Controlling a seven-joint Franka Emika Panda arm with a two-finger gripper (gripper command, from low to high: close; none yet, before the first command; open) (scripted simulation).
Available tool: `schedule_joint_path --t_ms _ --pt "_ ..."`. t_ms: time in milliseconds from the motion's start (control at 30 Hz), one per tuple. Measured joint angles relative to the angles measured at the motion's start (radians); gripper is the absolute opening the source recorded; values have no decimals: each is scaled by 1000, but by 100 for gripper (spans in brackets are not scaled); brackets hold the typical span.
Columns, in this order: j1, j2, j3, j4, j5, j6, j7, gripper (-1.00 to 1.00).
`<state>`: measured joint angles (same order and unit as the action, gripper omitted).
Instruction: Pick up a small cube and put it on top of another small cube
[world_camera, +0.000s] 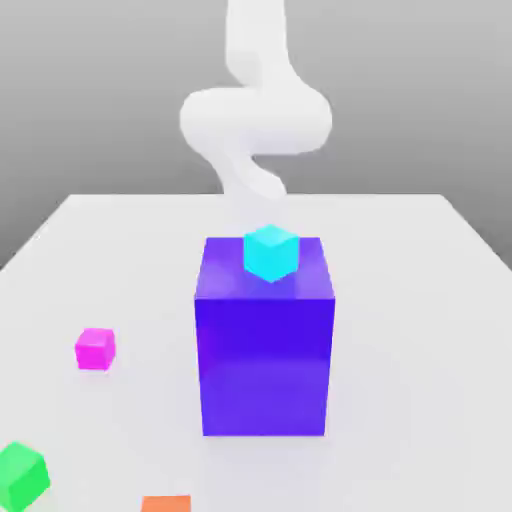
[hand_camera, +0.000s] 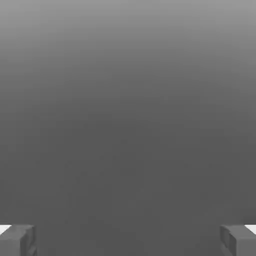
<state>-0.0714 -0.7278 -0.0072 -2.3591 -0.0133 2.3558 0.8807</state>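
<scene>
Magenta-pink cube (world_camera: 95, 349) sat alone on the white table (world_camera: 420, 300), untouched; the gripper (hand_camera: 128, 240) was spread wide, empty, presumably ready for grasping.

You have four small cubes on the table (world_camera: 420, 300) — one magenta-pink cube (world_camera: 95, 348), one cyan cube (world_camera: 271, 252), one green cube (world_camera: 22, 474), one orange cube (world_camera: 166, 503) — plus one big blue-purple block (world_camera: 264, 350).
</scene>
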Motion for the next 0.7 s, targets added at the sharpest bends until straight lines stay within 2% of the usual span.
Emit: schedule_joint_path --t_ms 467,700 --pt "-406 441 -101 -349 -66 335 476 0" --pt "-553 657 -199 -521 -37 501 665 0"
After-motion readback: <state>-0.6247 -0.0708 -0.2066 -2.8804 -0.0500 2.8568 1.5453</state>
